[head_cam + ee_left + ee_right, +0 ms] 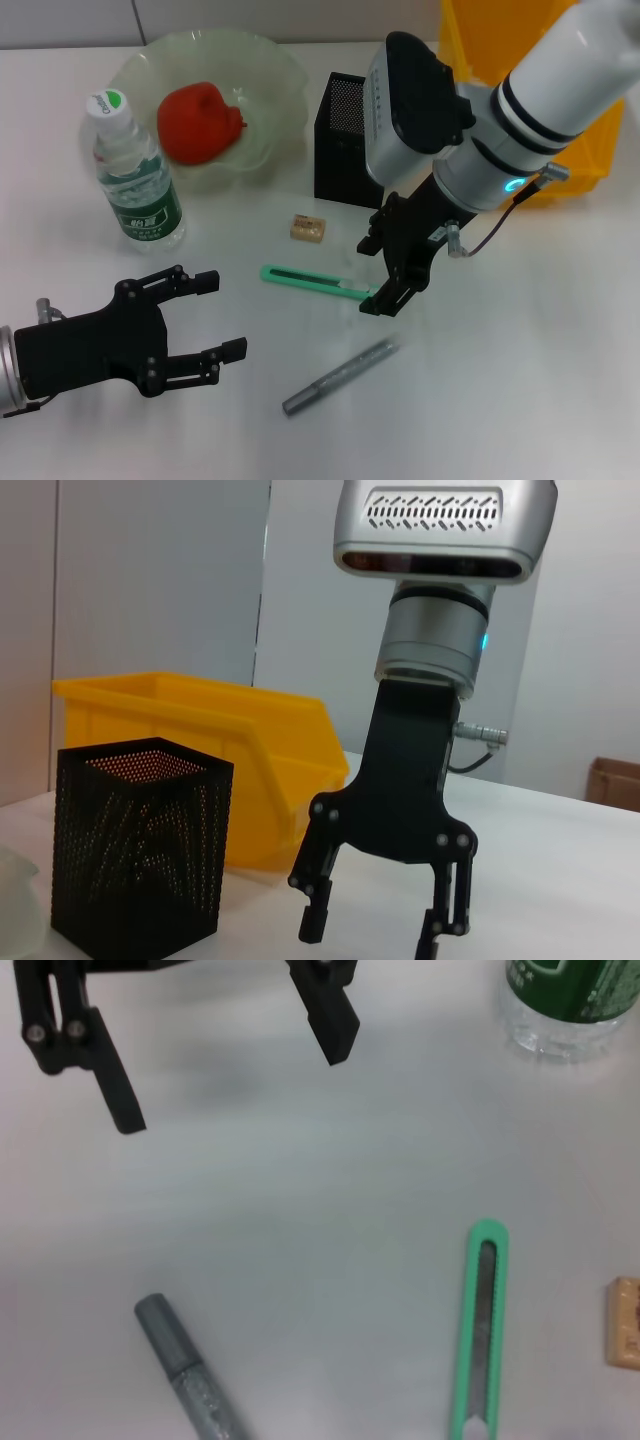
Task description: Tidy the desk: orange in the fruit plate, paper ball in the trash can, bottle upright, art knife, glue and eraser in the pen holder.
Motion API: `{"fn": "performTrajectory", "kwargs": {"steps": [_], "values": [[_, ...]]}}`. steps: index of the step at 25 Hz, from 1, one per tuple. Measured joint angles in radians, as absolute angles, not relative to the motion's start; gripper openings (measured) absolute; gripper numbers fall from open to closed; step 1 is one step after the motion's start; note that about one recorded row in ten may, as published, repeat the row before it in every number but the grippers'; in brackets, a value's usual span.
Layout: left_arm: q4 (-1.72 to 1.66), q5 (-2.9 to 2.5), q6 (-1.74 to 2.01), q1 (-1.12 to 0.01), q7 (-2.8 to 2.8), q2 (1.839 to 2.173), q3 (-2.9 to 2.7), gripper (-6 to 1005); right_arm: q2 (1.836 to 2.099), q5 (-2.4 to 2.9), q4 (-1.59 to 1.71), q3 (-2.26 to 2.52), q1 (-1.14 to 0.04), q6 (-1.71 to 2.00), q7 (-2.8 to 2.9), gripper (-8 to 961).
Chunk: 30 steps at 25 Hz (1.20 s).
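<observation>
The green art knife (315, 281) (478, 1330) lies flat mid-table. My right gripper (375, 275) (375, 930) hovers open over its right end, holding nothing. Just behind the knife lies the tan eraser (308, 229) (625, 1322), and the grey glue stick (340, 376) (190, 1380) lies nearer the front. The black mesh pen holder (345, 140) (140, 850) stands behind the eraser. The bottle (135, 175) (570, 1000) stands upright at the left. A red-orange orange (200, 122) rests in the pale fruit plate (275, 75). My left gripper (220, 316) (230, 1070) rests open at the front left. No paper ball is in view.
A yellow bin (500, 50) (200, 740) stands at the back right, behind my right arm and beside the pen holder. Bare white table surface lies between the two grippers and along the front right.
</observation>
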State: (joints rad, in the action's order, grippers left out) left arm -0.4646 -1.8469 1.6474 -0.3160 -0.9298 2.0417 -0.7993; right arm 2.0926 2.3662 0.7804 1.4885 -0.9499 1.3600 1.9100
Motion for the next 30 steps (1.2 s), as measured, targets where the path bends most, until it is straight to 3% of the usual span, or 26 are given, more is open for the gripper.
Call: {"fn": "performTrajectory", "kwargs": {"steps": [2, 10, 30], "values": [[-0.465, -1.846, 1.647, -0.316, -0.932, 2.041, -0.799, 847, 2.093, 2.360, 0.774, 1.501, -0.949, 1.342, 1.910, 790], [-0.465, -1.841, 1.647, -0.321, -0.934, 2.038, -0.798, 847, 2.092, 2.336, 0.762, 1.554, -0.940, 1.294, 1.911, 604], [-0.465, -1.839, 1.640, -0.327, -0.934, 2.039, -0.794, 847, 2.092, 2.327, 0.755, 1.595, -0.935, 1.262, 1.911, 403]]}}
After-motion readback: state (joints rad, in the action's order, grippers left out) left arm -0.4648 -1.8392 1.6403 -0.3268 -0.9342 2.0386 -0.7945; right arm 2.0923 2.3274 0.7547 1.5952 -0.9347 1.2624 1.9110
